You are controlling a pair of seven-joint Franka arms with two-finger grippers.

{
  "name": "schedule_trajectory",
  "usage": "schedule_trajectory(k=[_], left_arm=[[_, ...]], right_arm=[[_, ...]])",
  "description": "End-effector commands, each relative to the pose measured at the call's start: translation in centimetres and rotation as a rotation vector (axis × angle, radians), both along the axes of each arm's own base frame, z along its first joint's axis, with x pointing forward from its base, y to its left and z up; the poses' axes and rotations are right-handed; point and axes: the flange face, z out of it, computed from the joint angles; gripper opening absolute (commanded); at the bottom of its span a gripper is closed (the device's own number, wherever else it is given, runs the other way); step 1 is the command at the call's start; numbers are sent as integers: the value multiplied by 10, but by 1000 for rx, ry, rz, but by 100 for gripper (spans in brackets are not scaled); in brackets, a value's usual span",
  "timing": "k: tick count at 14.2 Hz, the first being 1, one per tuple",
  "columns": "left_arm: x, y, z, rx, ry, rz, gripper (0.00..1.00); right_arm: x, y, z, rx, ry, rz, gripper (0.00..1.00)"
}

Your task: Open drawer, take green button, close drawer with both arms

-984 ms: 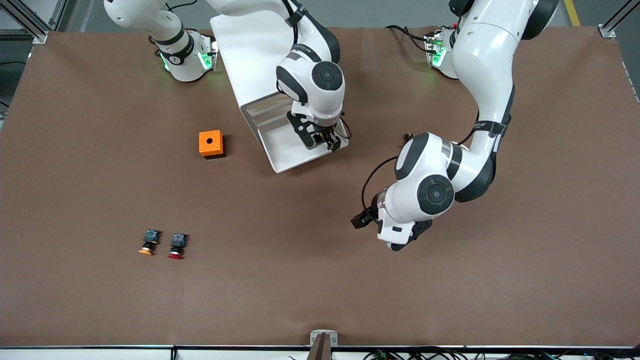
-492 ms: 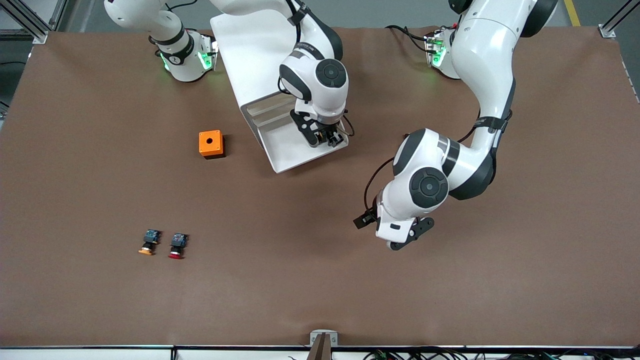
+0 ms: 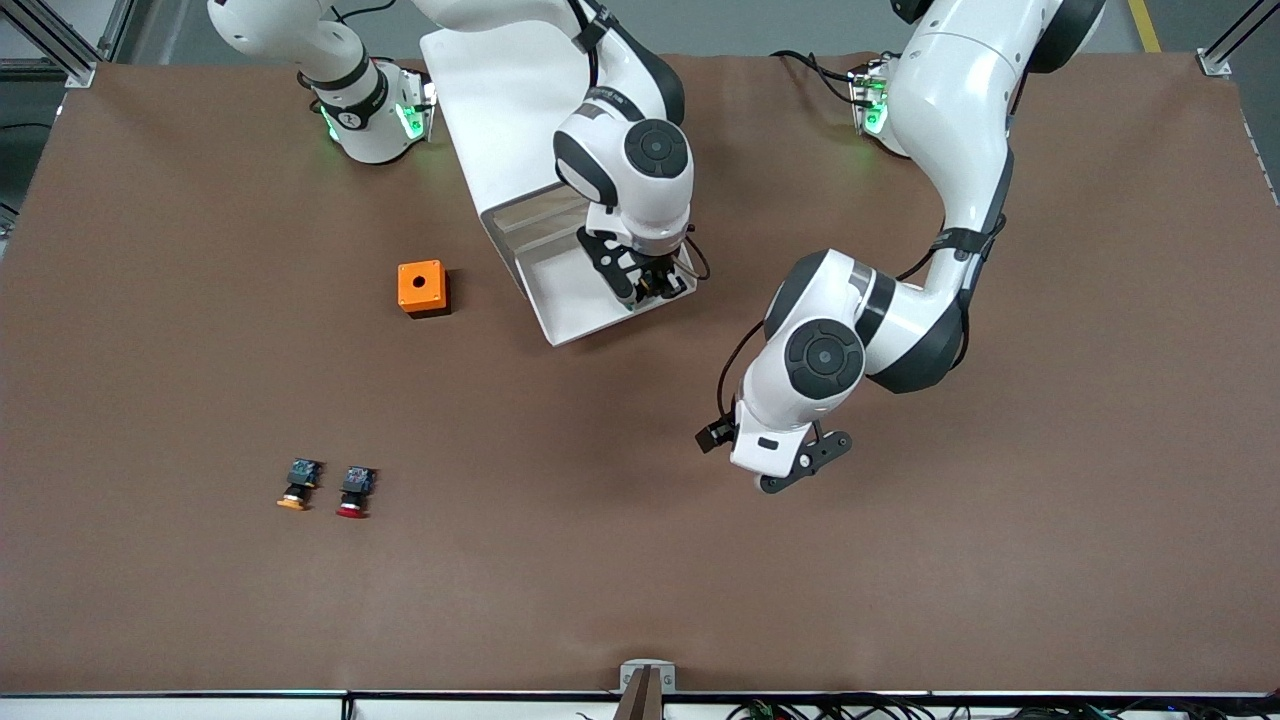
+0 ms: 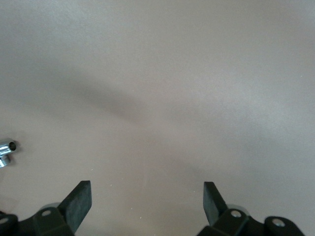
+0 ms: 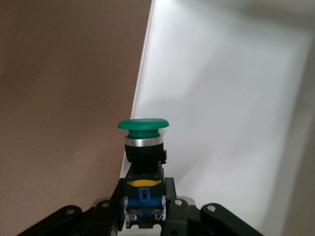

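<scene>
I'm looking at a brown table [image 3: 640, 580] carrying a white drawer unit [image 3: 500, 100] near the arm bases, with its drawer [image 3: 570, 290] pulled open toward the front camera. Beside the drawer, toward the right arm's end, sits an orange box [image 3: 423, 288] with a round hole in its top. Nearer the front camera than that box lie an orange-capped button [image 3: 297, 484] and a red-capped button [image 3: 354, 491], just beside each other, caps toward the camera.
</scene>
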Motion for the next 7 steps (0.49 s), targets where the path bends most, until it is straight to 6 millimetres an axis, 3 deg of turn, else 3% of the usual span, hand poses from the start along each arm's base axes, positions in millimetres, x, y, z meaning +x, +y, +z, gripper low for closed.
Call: schedule_trajectory(k=[1, 3, 7], left_arm=[[-11, -9, -15, 21, -4, -38, 100], [-20, -18, -21, 27, 5, -51, 100], [-34, -33, -40, 17, -11, -50, 100]], right_arm=[[42, -28, 29, -10, 40, 123, 0], [84, -73, 36, 11, 57, 305, 0], [166, -185, 38, 57, 50, 557, 0]])
